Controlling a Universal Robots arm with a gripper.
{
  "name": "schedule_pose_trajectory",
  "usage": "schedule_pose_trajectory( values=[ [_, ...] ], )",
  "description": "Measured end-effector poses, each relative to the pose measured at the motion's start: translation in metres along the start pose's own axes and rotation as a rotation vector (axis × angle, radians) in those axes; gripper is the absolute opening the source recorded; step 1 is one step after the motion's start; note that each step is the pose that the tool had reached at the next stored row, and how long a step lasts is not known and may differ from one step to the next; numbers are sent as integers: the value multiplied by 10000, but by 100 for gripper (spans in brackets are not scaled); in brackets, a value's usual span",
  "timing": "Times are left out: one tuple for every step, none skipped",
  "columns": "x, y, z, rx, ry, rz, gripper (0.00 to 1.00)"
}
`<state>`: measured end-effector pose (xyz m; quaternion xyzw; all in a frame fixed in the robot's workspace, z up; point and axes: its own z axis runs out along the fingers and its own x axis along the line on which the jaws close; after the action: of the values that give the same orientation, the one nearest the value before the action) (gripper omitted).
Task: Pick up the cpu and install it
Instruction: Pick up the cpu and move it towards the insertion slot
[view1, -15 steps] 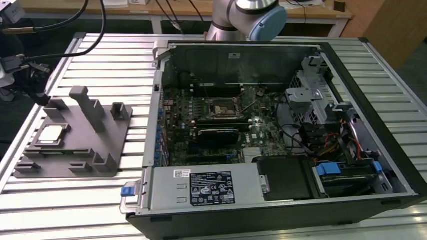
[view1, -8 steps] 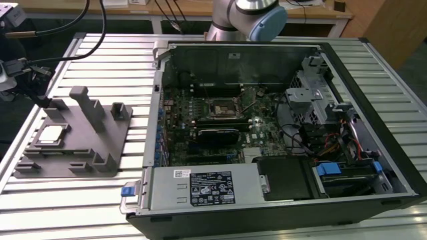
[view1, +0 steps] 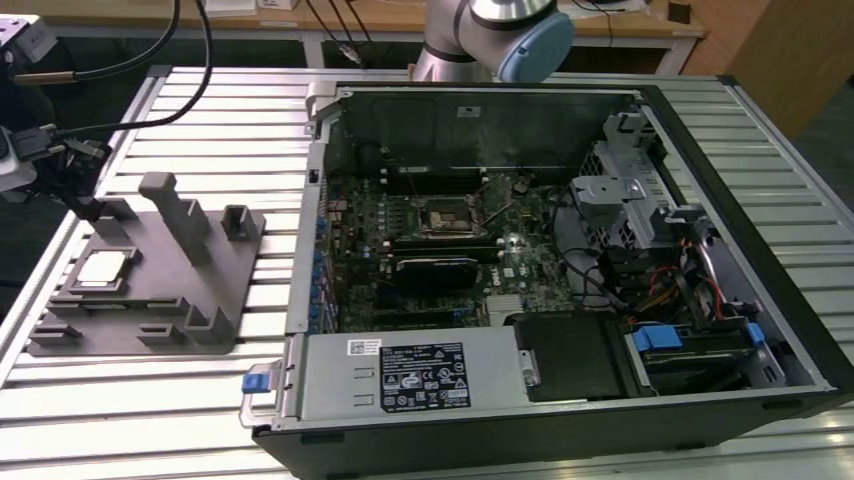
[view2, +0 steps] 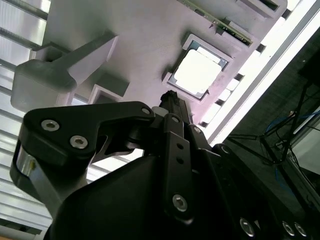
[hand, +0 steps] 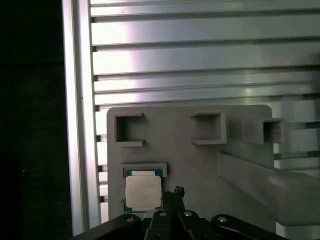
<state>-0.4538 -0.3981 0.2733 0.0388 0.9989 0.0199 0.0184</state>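
Nothing is lifted yet: the cpu lies in its pocket on the grey holder, at 9 o'clock from the computer case. In the first wrist view the hand hangs near it, its fingers pressed together and empty. Pickup and install both remain.

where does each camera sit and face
Exterior view: off the arm, looking down on open computer case, grey fixture, cpu; arm's upper joint shows.
First wrist view: on the wrist, straight down past the gripper onto the fixture.
Second wrist view: on the wrist, slanting along the gripper at the cpu.
Both wrist views share gripper, fixture, cpu.
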Motion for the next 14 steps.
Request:
schedule_pose_trajectory(
  values=[
    [3,-2,8,0,1,0,11],
    [6,-4,17,0,0,0,11],
    [9,-6,25,-1,0,0,11],
    [12,-8,33,-1,0,0,11],
    [15,-9,42,-2,-2,1,11],
    [17,-10,51,-2,-2,0,11],
    [20,-11,60,-1,-1,0,11],
    [23,-12,69,-1,-1,0,11],
    [26,-13,80,-1,-2,0,11],
    [28,-14,90,-1,-1,0,11],
    [31,-15,100,-1,-1,1,11],
    [34,-17,109,0,0,0,11],
    [36,-18,117,0,0,0,11],
    [39,-20,126,0,1,0,11]
  ],
)
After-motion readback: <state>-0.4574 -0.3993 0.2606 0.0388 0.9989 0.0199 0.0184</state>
